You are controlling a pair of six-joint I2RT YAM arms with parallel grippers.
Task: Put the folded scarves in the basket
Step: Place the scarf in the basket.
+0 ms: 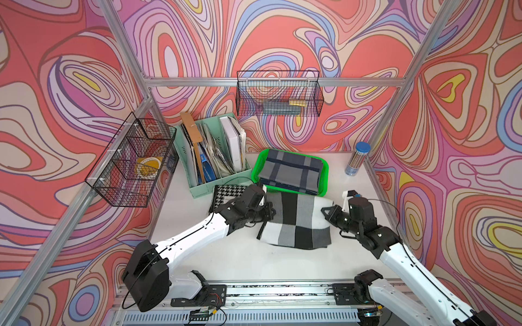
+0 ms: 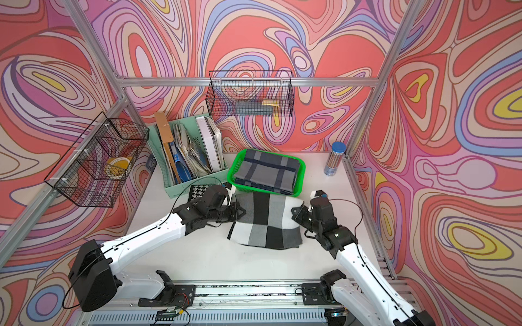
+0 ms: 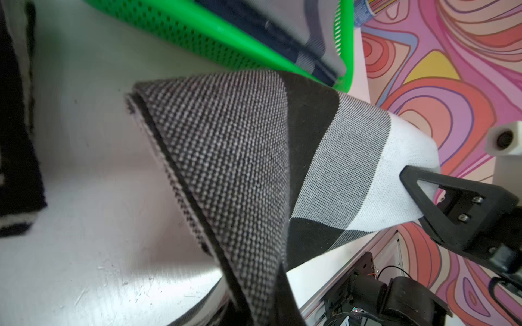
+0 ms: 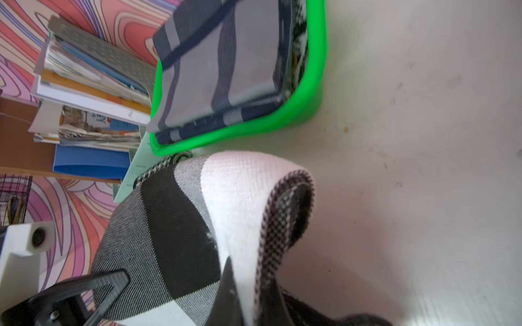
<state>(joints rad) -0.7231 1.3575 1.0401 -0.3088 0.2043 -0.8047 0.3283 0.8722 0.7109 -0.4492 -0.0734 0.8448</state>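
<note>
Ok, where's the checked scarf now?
In a top view the checked scarf is mid-table, just in front of the green basket, gripped between the left claw and right claw.

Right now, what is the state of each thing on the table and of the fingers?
basket: upright, holds a plaid scarf.
plaid scarf: folded, flat in basket.
checked scarf: folded, held at both ends, partly lifted, outside basket.
left fingers: shut on checked scarf.
right fingers: shut on checked scarf.
tube: upright, capped.
houndstooth cloth: flat on table.

B/w check scarf [image 1: 296, 223], folded, ends raised, beside green basket [image 1: 255, 169].
</note>
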